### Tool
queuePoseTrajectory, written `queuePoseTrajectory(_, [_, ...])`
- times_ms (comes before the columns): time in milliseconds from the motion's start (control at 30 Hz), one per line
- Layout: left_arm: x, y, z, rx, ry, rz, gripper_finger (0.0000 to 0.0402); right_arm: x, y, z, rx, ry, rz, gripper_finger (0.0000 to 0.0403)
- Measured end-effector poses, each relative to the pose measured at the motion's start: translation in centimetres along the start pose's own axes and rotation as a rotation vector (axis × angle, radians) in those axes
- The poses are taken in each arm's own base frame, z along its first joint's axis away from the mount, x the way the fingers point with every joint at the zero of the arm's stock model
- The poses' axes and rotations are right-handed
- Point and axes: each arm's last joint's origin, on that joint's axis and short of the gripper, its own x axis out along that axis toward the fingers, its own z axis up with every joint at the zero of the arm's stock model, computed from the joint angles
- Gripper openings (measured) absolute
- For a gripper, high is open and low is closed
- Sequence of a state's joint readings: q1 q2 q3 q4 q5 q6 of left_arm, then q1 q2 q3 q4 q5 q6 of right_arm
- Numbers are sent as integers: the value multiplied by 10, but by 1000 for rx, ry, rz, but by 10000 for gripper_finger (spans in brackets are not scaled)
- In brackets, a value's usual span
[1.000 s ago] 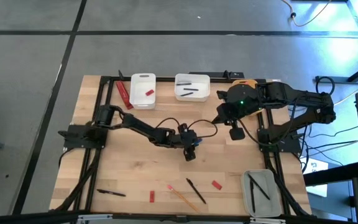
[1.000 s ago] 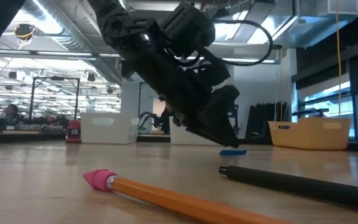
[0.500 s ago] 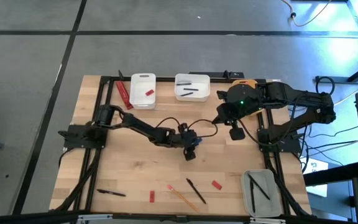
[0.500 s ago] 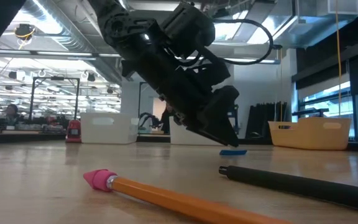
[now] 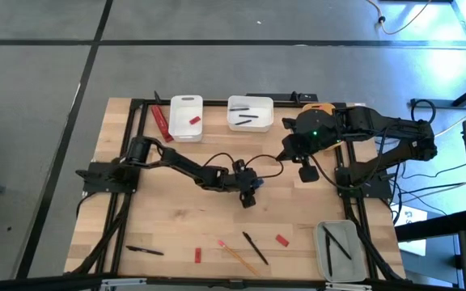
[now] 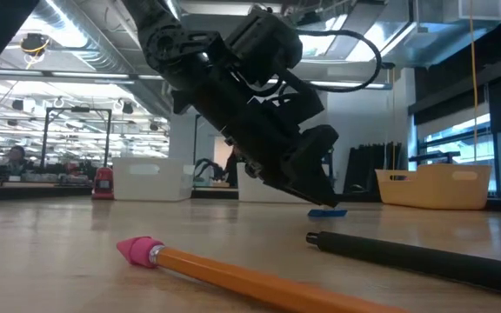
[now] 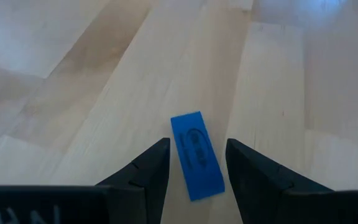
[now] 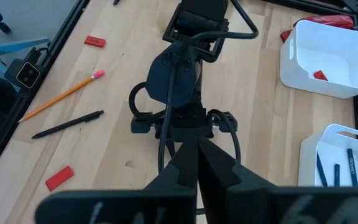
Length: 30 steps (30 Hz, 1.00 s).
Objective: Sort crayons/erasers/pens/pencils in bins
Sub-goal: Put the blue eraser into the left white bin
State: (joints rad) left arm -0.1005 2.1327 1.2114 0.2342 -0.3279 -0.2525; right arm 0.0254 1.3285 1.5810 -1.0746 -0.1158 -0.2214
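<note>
We see a pale wooden table (image 5: 176, 218) on a grey floor, and the low view looks into a bright hall with ceiling lights. At frame centre the left gripper (image 5: 249, 198) hangs low, fingers spread around a blue eraser (image 7: 196, 155) lying flat, not gripping it. The right gripper (image 5: 307, 172), at upper right, is closed and empty; a pencil (image 5: 237, 254) and pen (image 5: 255, 247) lie at lower centre, bins (image 5: 186, 118) along the top edge.

Left hand (image 6: 320, 193) has edged slightly toward the blue eraser (image 7: 196, 155).
</note>
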Motion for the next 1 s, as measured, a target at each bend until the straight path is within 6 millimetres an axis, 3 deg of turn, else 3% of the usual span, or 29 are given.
queuePoseTrajectory(1000, [3, 0, -3, 1, 9, -28, 149, 0, 0, 0, 0, 0, -1, 4])
